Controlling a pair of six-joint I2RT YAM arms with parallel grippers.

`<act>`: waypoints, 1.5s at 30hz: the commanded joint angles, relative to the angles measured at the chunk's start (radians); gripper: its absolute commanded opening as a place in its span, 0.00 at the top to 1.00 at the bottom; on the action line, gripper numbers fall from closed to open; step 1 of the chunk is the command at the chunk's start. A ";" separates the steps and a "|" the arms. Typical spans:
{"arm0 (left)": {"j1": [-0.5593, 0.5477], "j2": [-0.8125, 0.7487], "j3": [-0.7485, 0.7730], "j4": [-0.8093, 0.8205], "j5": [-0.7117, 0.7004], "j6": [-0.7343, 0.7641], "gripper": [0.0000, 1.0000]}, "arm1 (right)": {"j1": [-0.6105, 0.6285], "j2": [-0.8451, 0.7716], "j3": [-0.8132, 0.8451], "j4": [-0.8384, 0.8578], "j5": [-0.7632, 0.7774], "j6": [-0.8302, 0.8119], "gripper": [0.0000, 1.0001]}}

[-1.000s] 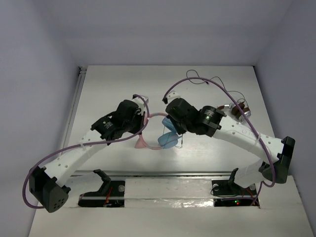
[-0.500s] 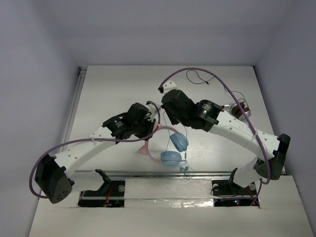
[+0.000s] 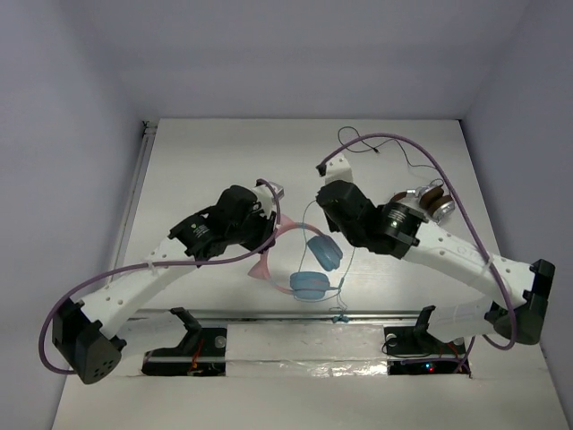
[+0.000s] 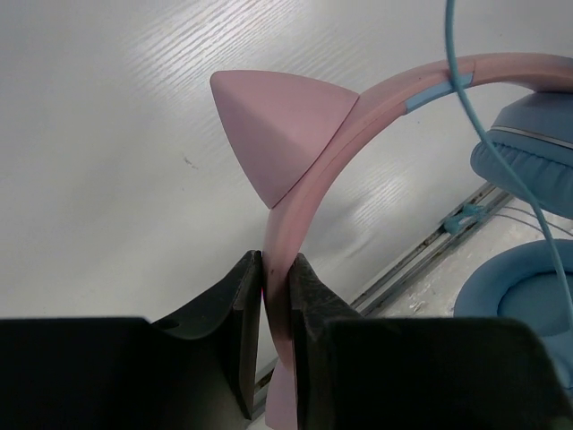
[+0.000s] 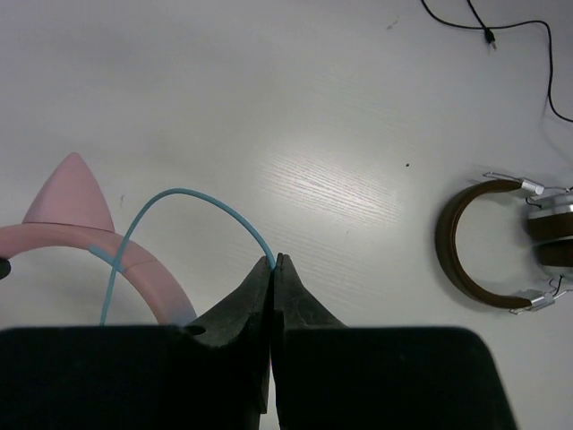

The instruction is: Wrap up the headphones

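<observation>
The headphones [image 3: 313,269] hang above the table's near middle, with two light-blue ear cups [image 3: 310,285] and a pink headband [image 4: 358,116] bearing a cat-ear point [image 4: 273,125]. My left gripper [image 4: 276,269] is shut on the pink headband and holds it up. My right gripper [image 5: 276,262] is shut on the thin light-blue cable [image 5: 192,199], which arcs from its tips over the headband [image 5: 134,260]. In the top view the cable [image 3: 345,269] loops down past the cups to the table's front rail.
Brown-and-silver headphones [image 3: 430,202] lie at the right of the table, also in the right wrist view [image 5: 501,246], with their thin black cable [image 3: 367,145] toward the back. A metal rail [image 3: 358,313] runs along the front edge.
My right gripper has moved up and a little back with the cable, pulling it over the headband. My left gripper has shifted slightly right, holding the headband; the cups hang lower than one second ago.
</observation>
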 commanded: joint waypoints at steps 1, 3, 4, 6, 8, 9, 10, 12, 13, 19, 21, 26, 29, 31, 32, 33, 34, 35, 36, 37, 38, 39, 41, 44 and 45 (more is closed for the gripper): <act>0.013 -0.063 0.001 0.101 0.097 -0.026 1.00 | -0.001 -0.087 -0.050 0.117 0.084 0.066 1.00; 0.037 -0.077 -0.008 0.112 0.140 -0.030 1.00 | -0.010 -0.136 -0.091 0.131 0.101 0.081 1.00; 0.059 -0.095 -0.011 0.122 0.155 -0.032 1.00 | -0.010 -0.153 -0.107 0.154 0.107 0.092 1.00; 0.088 -0.114 -0.023 0.136 0.201 -0.035 1.00 | -0.010 -0.207 -0.139 0.184 0.092 0.098 1.00; 0.143 -0.134 -0.030 0.161 0.255 -0.035 1.00 | -0.010 -0.260 -0.199 0.247 0.064 0.089 1.00; 0.158 -0.137 -0.028 0.170 0.313 -0.035 1.00 | -0.010 -0.270 -0.213 0.261 0.057 0.087 1.00; 0.172 -0.143 -0.025 0.178 0.338 -0.035 1.00 | -0.010 -0.279 -0.236 0.281 0.048 0.092 1.00; 0.201 -0.155 -0.016 0.195 0.384 -0.041 1.00 | -0.010 -0.315 -0.263 0.313 0.034 0.093 1.00; 0.211 -0.166 -0.013 0.208 0.395 -0.044 1.00 | -0.010 -0.332 -0.283 0.363 0.015 0.101 1.00; 0.247 -0.181 0.019 0.251 0.442 -0.087 1.00 | -0.010 -0.395 -0.420 0.540 -0.080 0.156 1.00; 0.247 -0.187 0.044 0.259 0.404 -0.101 1.00 | -0.019 -0.397 -0.462 0.580 -0.075 0.172 1.00; 0.270 -0.212 0.098 0.280 0.311 -0.154 1.00 | -0.019 -0.434 -0.584 0.812 -0.140 0.231 1.00; 0.270 -0.200 0.121 0.296 0.317 -0.176 1.00 | -0.019 -0.431 -0.637 0.916 -0.198 0.242 1.00; 0.270 -0.193 0.124 0.314 0.340 -0.185 1.00 | -0.019 -0.435 -0.674 0.985 -0.227 0.244 1.00; 0.270 -0.192 0.125 0.316 0.344 -0.194 1.00 | -0.019 -0.435 -0.687 1.005 -0.230 0.242 0.97; 0.270 -0.192 0.130 0.317 0.352 -0.197 1.00 | -0.019 -0.437 -0.699 1.031 -0.236 0.239 0.96; 0.270 -0.195 0.130 0.322 0.356 -0.200 1.00 | -0.030 -0.435 -0.714 1.089 -0.267 0.235 0.94; 0.270 -0.200 0.131 0.328 0.358 -0.205 1.00 | -0.047 -0.432 -0.742 1.111 -0.288 0.234 0.93; 0.270 -0.201 0.133 0.331 0.358 -0.210 1.00 | -0.047 -0.428 -0.750 1.128 -0.308 0.234 0.92; 0.270 -0.200 0.141 0.328 0.358 -0.210 1.00 | -0.059 -0.417 -0.757 1.163 -0.333 0.233 0.91; 0.270 -0.192 0.147 0.314 0.358 -0.210 1.00 | -0.059 -0.412 -0.769 1.184 -0.338 0.233 0.89; 0.270 -0.190 0.157 0.308 0.356 -0.210 1.00 | -0.059 -0.408 -0.794 1.207 -0.344 0.233 0.87; 0.270 -0.187 0.167 0.294 0.355 -0.208 1.00 | -0.070 -0.406 -0.825 1.285 -0.353 0.237 0.83; 0.270 -0.186 0.191 0.268 0.327 -0.208 1.00 | -0.081 -0.396 -0.881 1.373 -0.386 0.251 0.74; 0.270 -0.184 0.199 0.264 0.326 -0.207 1.00 | -0.081 -0.386 -0.888 1.387 -0.396 0.253 0.71</act>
